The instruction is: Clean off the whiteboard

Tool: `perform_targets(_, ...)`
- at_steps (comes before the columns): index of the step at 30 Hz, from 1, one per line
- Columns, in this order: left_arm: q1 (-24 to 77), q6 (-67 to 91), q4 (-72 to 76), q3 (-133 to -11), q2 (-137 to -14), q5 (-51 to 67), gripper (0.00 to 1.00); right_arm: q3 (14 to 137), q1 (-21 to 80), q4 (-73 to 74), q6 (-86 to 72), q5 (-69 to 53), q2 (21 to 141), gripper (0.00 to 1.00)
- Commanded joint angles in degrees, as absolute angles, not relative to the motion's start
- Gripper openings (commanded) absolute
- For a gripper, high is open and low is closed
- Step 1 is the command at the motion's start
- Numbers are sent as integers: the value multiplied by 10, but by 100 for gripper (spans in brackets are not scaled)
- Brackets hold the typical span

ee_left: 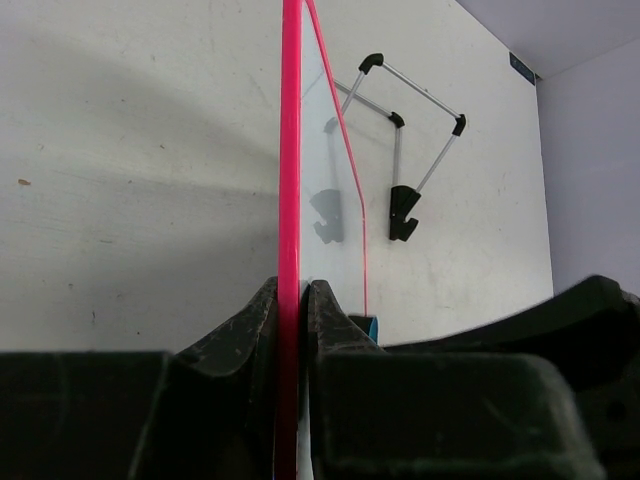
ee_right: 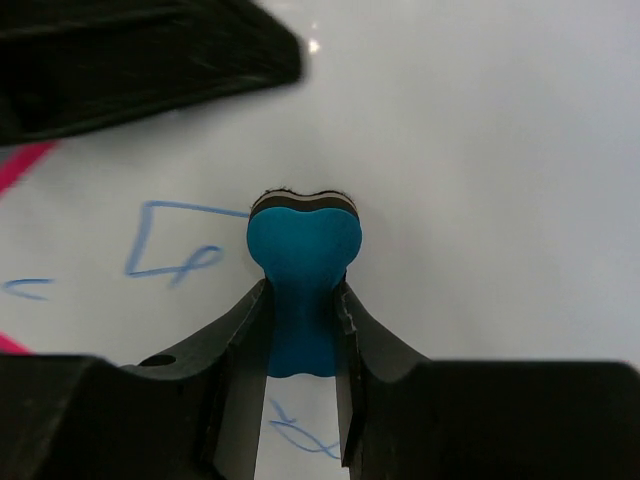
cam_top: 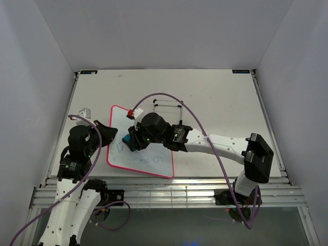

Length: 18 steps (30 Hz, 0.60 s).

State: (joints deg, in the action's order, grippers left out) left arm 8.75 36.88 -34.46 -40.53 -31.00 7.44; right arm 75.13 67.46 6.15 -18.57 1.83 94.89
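Observation:
The whiteboard (cam_top: 154, 154), glossy white with a thin pink-red frame, is held up above the table left of centre and carries blue scribbles (cam_top: 146, 160). My left gripper (cam_top: 108, 134) is shut on the board's left edge; in the left wrist view the pink frame (ee_left: 291, 150) runs edge-on between my fingers (ee_left: 294, 300). My right gripper (cam_top: 129, 141) is shut on a blue bone-shaped eraser (ee_right: 301, 262), whose felt end rests on the whiteboard (ee_right: 480, 180) beside a blue drawn box (ee_right: 165, 245). More blue marks (ee_right: 300, 435) show under the right fingers.
A thin black wire stand (cam_top: 169, 110) lies on the table just beyond the board, also seen in the left wrist view as the wire stand (ee_left: 405, 150). A small white camera mount sits on my left arm. Walls enclose the table on three sides.

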Motion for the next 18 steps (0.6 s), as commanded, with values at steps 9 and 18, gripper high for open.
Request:
perform_targets(9, 94, 334, -353, -401, -315, 98, 0, 817, 787, 42, -168, -118, 981, 10)
perform_targets(18, 95, 336, -355, -400, -304, 91, 0, 834, 789, 97, -135, -5, 987, 9)
